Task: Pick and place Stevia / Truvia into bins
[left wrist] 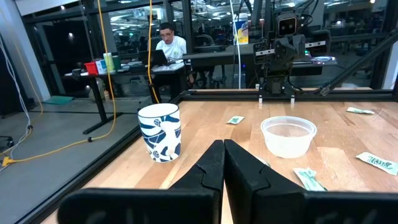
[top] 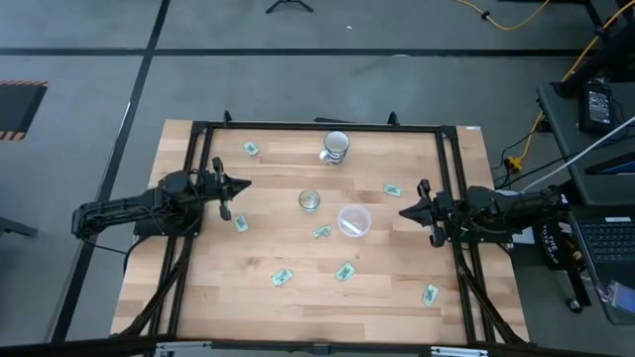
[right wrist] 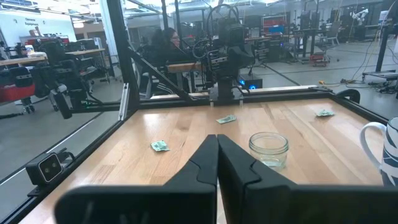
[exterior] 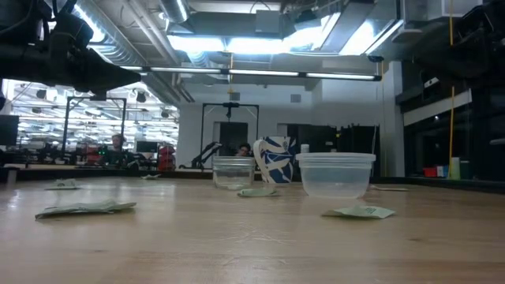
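Left gripper closed, empty, by the worktop's left edge. Green Stevia packets scattered flat across it, none in a cup. Clear glass and white plastic cup near centre. Right gripper closed, empty, by the right edge.
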